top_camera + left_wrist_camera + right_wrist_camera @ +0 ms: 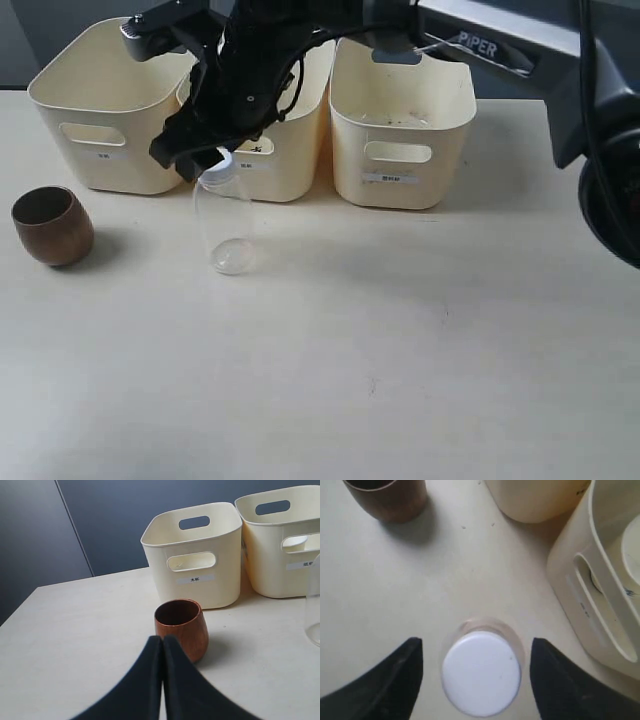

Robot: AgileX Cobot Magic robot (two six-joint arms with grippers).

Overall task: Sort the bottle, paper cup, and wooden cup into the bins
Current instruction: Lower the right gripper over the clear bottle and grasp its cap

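Observation:
The clear bottle [222, 222] stands upright on the table in front of the middle bin [283, 160]. My right gripper [476, 646] hangs open right above its white cap [481, 672], one finger on each side, not touching. The brown wooden cup [52, 226] stands at the far left. My left gripper [162, 640] is shut and empty well away from that cup [181, 626]. The white paper cup [632, 550], with a blue mark, lies inside the middle bin [580, 587]; the arm hides it in the exterior view.
Three cream bins stand in a row at the back: left bin [105, 110], middle, right bin [400, 125]. My right arm [300, 40] reaches across above the left and middle bins. The table edge [20, 605] drops off beyond the wooden cup.

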